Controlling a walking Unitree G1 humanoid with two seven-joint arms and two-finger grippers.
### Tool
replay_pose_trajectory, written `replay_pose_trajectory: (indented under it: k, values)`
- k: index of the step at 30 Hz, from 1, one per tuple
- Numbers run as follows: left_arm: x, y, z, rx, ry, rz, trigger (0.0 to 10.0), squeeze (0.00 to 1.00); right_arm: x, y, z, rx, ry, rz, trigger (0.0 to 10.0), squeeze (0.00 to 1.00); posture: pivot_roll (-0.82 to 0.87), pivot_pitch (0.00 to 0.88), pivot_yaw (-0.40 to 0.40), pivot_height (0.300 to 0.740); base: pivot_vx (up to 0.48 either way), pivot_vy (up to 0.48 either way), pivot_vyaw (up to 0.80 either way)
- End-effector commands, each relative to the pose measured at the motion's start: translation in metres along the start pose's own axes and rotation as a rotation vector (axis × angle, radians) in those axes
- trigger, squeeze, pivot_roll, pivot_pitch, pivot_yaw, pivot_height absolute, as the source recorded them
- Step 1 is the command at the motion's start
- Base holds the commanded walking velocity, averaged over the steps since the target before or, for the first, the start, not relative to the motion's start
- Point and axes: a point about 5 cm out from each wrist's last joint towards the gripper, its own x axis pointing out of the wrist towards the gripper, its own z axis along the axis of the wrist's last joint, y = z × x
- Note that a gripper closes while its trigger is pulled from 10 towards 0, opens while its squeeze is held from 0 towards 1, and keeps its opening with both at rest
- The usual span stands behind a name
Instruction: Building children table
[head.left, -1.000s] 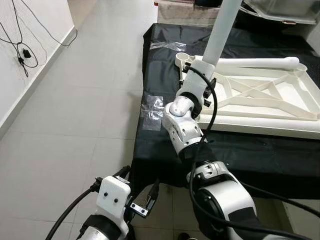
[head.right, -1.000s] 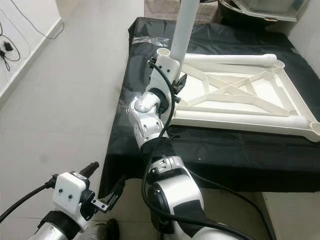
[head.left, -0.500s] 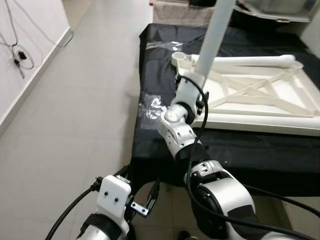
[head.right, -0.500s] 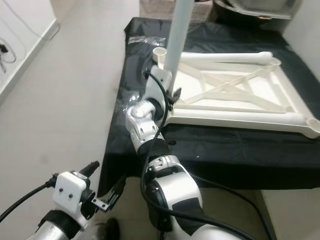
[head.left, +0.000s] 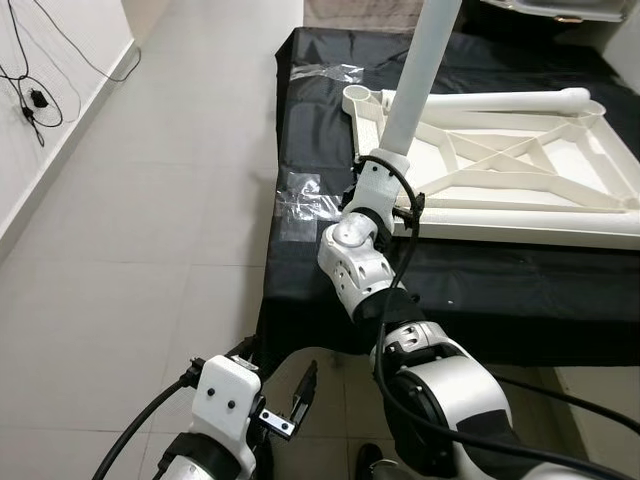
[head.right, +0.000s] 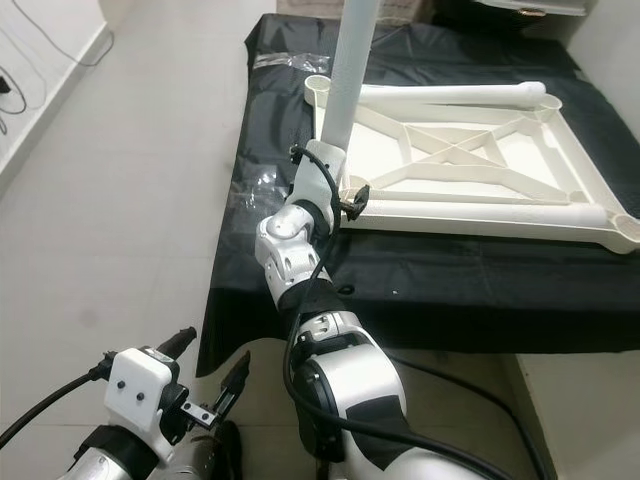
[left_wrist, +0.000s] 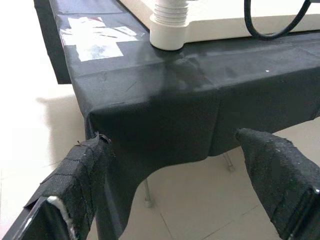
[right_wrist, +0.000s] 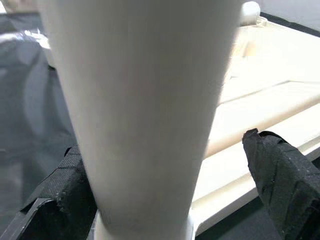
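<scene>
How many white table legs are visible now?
3: one upright leg at the frame's near-left corner, at the right end effector; one leg lying along the frame's far edge; one along its near edge. Others may be hidden.

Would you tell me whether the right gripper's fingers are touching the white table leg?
Cannot tell: in the right wrist view, one finger borders the white table leg; the other stands apart.

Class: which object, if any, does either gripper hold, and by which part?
The right gripper flanks the upright white plastic table leg near its lower end; contact cannot be told. The left gripper holds nothing.

White table leg (right_wrist: 145, 110) stands between black fingers (right_wrist: 282, 175) (one finger apart).
</scene>
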Motion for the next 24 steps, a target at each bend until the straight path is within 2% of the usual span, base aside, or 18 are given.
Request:
replay_pose_trajectory:
  k: [1, 5, 17, 21, 23, 24]
  values:
    - [-0.003, -0.001, -0.004, 0.007, 0.019, -0.004, 10.0, 0.00, -0.015, 0.005, -0.019, -0.003, 0.070, 0.049, 10.0, 0.00, 0.07, 0.248, -0.061, 0.740, 0.000, 0.000, 0.00]
    - [-0.002, -0.001, -0.004, 0.010, 0.021, -0.004, 10.0, 0.00, -0.018, -0.002, -0.023, -0.018, 0.063, 0.108, 10.0, 0.00, 0.07, 0.239, -0.060, 0.740, 0.000, 0.000, 0.00]
    - [-0.002, -0.001, -0.006, 0.010, 0.026, -0.005, 10.0, 0.00, -0.020, -0.013, -0.026, -0.034, 0.070, 0.137, 10.0, 0.00, 0.06, 0.226, -0.054, 0.740, 0.000, 0.000, 0.00]
    - [-0.003, -0.002, -0.007, 0.011, 0.027, -0.007, 10.0, 0.00, -0.022, -0.023, -0.027, -0.052, 0.074, 0.184, 10.0, 0.00, 0.06, 0.224, -0.055, 0.740, 0.000, 0.000, 0.00]
    - [-0.002, -0.001, -0.008, 0.012, 0.028, -0.008, 10.0, 0.00, -0.023, -0.037, -0.031, -0.082, 0.078, 0.214, 10.0, 0.00, 0.06, 0.216, -0.055, 0.740, 0.000, 0.000, 0.00]
    - [-0.002, -0.001, -0.008, 0.012, 0.028, -0.008, 10.0, 0.00, -0.023, -0.037, -0.031, -0.082, 0.078, 0.214, 10.0, 0.00, 0.06, 0.216, -0.055, 0.740, 0.000, 0.000, 0.00]
